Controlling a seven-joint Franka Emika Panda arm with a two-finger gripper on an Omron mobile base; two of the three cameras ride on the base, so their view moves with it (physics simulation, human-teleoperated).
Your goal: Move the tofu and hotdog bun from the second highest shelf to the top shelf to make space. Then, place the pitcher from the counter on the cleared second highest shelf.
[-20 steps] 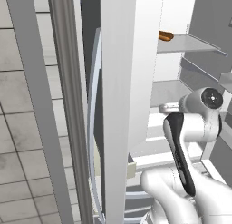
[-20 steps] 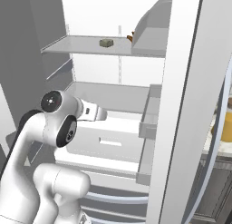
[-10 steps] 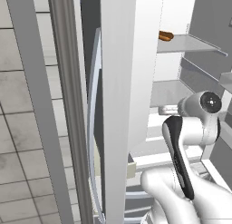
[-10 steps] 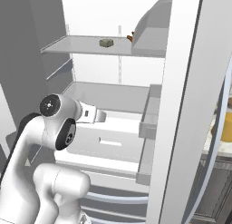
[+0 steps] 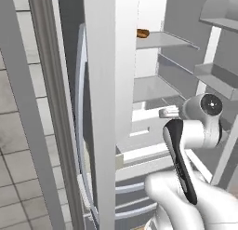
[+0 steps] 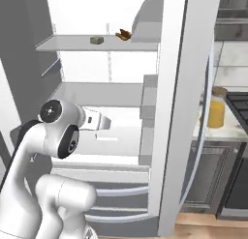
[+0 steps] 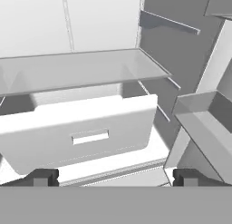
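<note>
In front of the open fridge, my pincer (image 7: pixel 113 177) hangs empty with its fingers spread wide, low by the white drawer (image 7: pixel 81 137).

Tofu (image 6: pixel 97 40) and hotdog bun (image 6: pixel 124 35) sit near each other on a shelf (image 6: pixel 68 43) well above my hand; the pitcher (image 6: pixel 216 107) waits on the counter (image 6: pixel 213 131). I judge I should raise the arm, level the wrist, and approach the small tofu block squarely before closing.
</note>
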